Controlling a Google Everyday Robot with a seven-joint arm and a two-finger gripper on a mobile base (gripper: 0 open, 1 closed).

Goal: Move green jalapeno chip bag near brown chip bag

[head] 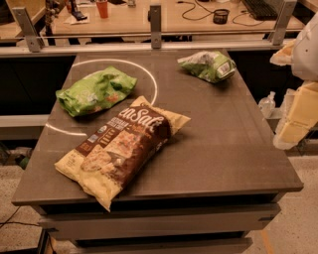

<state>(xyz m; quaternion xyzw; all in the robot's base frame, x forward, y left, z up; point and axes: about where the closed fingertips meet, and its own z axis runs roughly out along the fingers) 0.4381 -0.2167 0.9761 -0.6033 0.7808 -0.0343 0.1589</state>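
The green jalapeno chip bag (207,65) lies at the table's far right, small and darker green, with a white barcode patch on its right end. The brown chip bag (121,146) lies slanted across the front left of the table, brown and pale yellow with big white lettering. The two bags are well apart. My gripper (290,124) is off the table's right edge, beside the table at about mid-depth. It is to the right of and nearer than the jalapeno bag and touches nothing.
A larger, flatter bright green bag (94,92) lies at the left, behind the brown bag. A white ring is marked on the grey table (223,149). A metal rail (155,45) and a desk with a red cup (102,8) stand behind the table.
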